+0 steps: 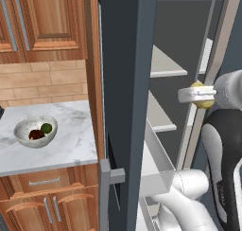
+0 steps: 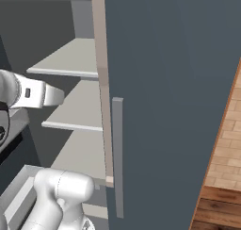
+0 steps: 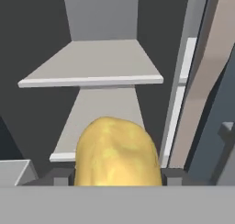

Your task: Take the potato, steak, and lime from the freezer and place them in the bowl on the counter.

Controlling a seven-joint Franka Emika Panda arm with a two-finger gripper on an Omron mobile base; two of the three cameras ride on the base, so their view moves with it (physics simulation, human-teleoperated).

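**Gripper pinching potato in front of freezer**

Gripper (image 1: 201, 95) is clamped on the potato (image 1: 202, 95), one finger each side; in hand view the yellow-tan lump (image 3: 118, 153) sits low in frame w/ dark fingertips (image 3: 175, 175) flanking it left & right. In left base view the potato shows as a yellow bit between the pale fingers, up in the air in front of the freezer (image 1: 127, 83) shelves, not resting on any of them; the white arm (image 1: 189, 197) rises from lower right. In right base view the hand's pale end (image 2: 44, 94) pokes in from the left edge, next to the shelf stack; potato itself can't be made out there.

Beyond the hand: light grey shelves (image 3: 92, 67) stepped one over another inside the cabinet; dark slate door (image 2: 174, 106) stands open w/ its grey bar handle (image 2: 117, 158) on the near edge.

Farther left: the counter (image 1: 71, 145) in white veined marble over reddish-brown cabinets; the bowl (image 1: 36, 131) sits on it, well apart from the freezer; inside it the lime (image 1: 46, 128) & the steak (image 1: 35, 134), side by side, prob. touching.
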